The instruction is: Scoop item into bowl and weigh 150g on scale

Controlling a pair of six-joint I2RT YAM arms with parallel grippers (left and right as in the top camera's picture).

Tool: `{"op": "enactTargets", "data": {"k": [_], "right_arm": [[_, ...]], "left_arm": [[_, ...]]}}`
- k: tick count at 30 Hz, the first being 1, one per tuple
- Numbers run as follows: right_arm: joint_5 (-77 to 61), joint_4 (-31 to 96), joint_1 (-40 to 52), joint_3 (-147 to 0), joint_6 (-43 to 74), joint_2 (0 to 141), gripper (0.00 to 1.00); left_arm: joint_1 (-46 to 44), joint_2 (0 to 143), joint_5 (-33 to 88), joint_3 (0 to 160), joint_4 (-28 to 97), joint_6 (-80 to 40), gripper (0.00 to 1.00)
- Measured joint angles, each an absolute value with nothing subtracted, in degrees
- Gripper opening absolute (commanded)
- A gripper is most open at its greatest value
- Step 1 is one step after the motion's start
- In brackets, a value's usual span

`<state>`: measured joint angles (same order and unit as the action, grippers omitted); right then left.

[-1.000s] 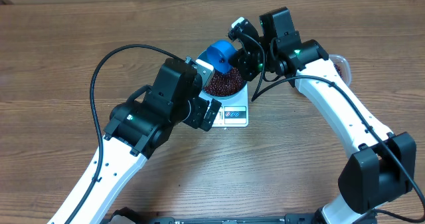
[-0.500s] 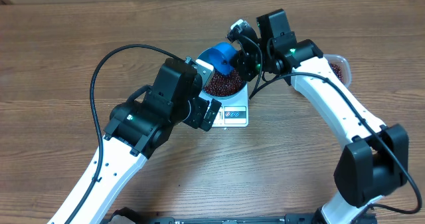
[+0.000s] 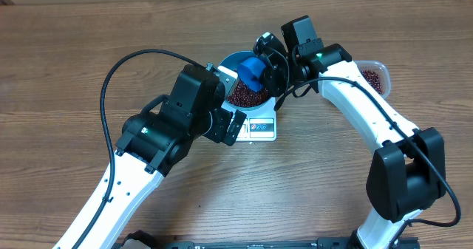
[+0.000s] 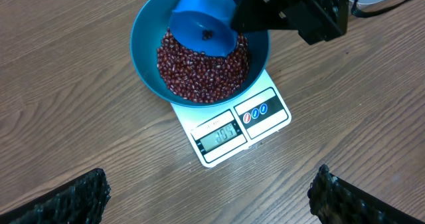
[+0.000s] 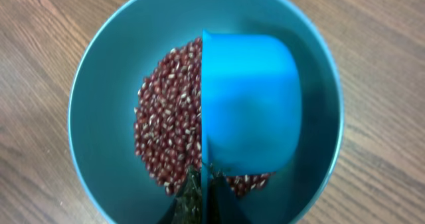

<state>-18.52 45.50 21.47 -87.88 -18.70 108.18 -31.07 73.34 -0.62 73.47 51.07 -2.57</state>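
The glossy blue bowl stands on the white scale and holds a heap of red-brown beans. My right gripper is shut on the handle of a small blue scoop, which hangs tipped over the bowl. From the right wrist, the scoop covers the right half of the beans inside the bowl, with the gripper pinched on its thin handle. My left gripper hangs open above bare table in front of the scale, with nothing between its fingers.
A clear plastic tub with more beans sits to the right of the scale, behind the right arm. The left arm's body overhangs the table to the left of the scale. The scale's display faces the front.
The right wrist has moved down and turned the scoop further over the bowl. The left arm has not moved.
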Motion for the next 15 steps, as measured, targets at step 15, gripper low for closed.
{"op": "enactTargets", "data": {"k": [15], "right_arm": [[-24.23, 46.81, 21.47, -89.45, -18.22, 108.16, 0.04]], "left_arm": [[-31.07, 73.34, -0.62, 73.47, 51.09, -2.57, 0.99]]}}
